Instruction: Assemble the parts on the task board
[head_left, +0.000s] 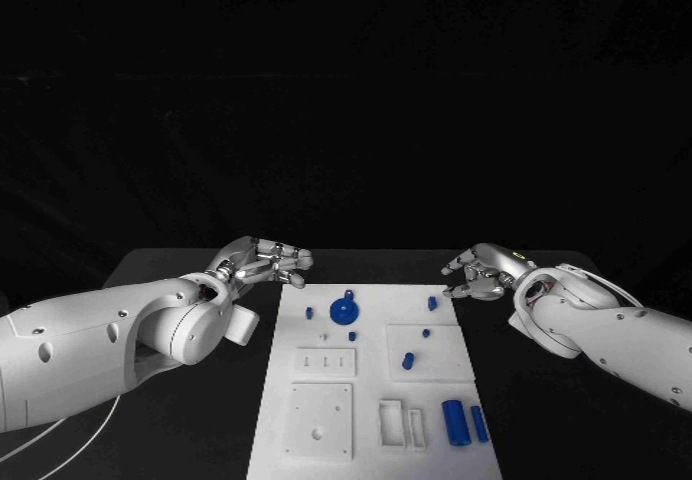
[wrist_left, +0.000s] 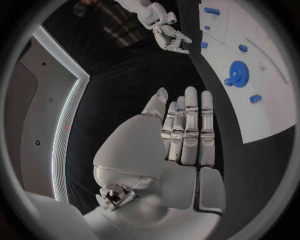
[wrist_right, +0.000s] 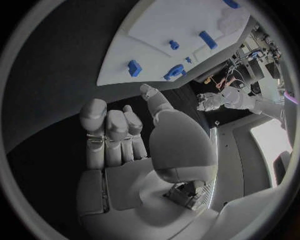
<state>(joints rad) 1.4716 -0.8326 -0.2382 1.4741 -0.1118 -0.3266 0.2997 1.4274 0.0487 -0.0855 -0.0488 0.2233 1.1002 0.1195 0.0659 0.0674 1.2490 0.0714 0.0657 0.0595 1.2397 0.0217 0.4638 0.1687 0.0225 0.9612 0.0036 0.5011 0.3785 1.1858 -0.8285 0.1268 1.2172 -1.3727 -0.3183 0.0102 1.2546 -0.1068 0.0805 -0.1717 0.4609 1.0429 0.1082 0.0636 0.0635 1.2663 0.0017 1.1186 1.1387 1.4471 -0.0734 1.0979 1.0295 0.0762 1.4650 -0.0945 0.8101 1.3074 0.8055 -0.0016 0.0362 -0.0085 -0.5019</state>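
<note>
Flanking the white board (head_left: 378, 380), your left hand (head_left: 268, 262) and right hand (head_left: 483, 272) hover over the bench (head_left: 173, 262) at its far corners, both empty, fingers loosely curled. Blue gear (head_left: 345, 310) and small blue parts (head_left: 408, 360) lie on the board, untouched: a ready pose, I'd say.

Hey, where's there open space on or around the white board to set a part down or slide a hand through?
Bare black table lies off both long edges of the task board, beyond each hand. On the board, the far strip between the blue gear and the small peg is free. The near right corner is crowded by two blue cylinders beside the slotted holders.
</note>
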